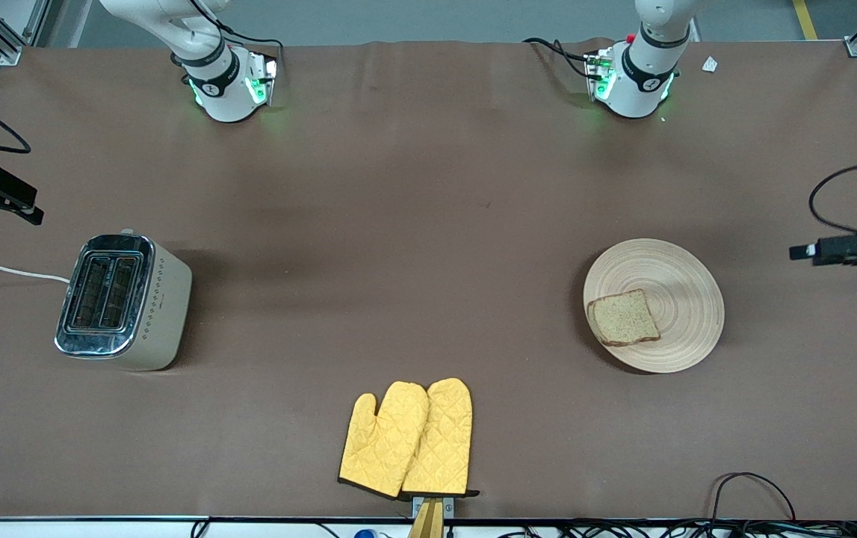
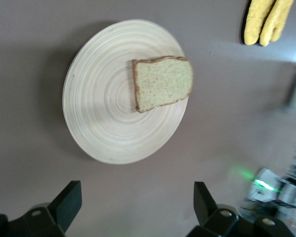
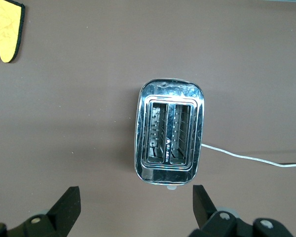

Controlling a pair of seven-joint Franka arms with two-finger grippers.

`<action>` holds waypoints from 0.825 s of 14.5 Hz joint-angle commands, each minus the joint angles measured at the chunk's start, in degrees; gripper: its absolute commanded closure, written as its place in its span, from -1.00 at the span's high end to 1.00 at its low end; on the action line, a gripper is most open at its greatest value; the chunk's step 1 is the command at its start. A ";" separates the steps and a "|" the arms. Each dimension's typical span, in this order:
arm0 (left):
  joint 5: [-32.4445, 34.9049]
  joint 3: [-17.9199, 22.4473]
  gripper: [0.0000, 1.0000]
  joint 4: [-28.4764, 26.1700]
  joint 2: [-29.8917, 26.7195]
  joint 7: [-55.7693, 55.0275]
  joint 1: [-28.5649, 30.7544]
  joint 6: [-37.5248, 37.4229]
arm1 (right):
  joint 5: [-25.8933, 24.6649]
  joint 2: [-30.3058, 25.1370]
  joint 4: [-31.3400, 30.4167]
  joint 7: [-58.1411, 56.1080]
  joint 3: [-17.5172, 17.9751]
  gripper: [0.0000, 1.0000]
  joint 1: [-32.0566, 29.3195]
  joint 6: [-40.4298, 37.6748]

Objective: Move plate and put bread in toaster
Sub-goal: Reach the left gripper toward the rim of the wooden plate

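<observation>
From the front, the plate [image 1: 654, 305] lies near the tabletop's left-arm end with the bread [image 1: 623, 318] on its side toward the toaster. The toaster [image 1: 123, 301] stands near the right-arm end, slots up, probably ready for loading. Yellow mitts [image 1: 407, 439] lie at the front edge. Both grippers are cut off here.

In the left wrist view, the left gripper [image 2: 137, 203] hangs spread over the plate.

In the right wrist view, the right gripper [image 3: 136, 205] hangs spread over the toaster, its cord [image 3: 251, 158] running out of frame.

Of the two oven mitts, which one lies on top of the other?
The oven mitt toward the right arm's end lies on top; its edge overlaps the other mitt, which shows no thumb.
</observation>
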 commanded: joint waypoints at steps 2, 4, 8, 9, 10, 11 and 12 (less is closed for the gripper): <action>-2.71 -0.97 1.00 4.25 12.87 6.15 -0.77 3.71 | 1.19 -0.15 0.20 -0.60 -0.51 1.00 0.18 -0.44; -4.20 -0.97 1.00 4.25 15.59 8.27 -0.85 5.40 | 1.19 -0.15 0.11 -0.60 -0.51 1.00 0.18 -0.44; -4.56 -0.89 1.00 4.34 19.65 13.28 -1.03 8.65 | 1.27 -0.15 0.11 -0.60 -0.42 1.00 0.27 -0.44; -4.56 -0.88 1.00 4.34 19.74 13.55 -0.94 8.65 | 1.27 -0.06 0.19 -0.60 -0.42 1.00 0.18 -0.35; -4.56 -0.97 1.00 4.34 19.91 13.55 -0.94 8.74 | 1.62 -0.06 0.11 -0.69 -0.42 1.00 0.18 -0.27; -4.56 -0.97 1.00 4.42 20.61 13.64 -0.94 8.74 | 1.97 -0.06 0.11 -0.77 -0.42 1.00 0.18 -0.35; -4.56 -0.97 1.00 4.42 20.79 13.99 -0.85 9.26 | 2.06 -0.06 0.11 -0.78 -0.42 1.00 0.18 -0.44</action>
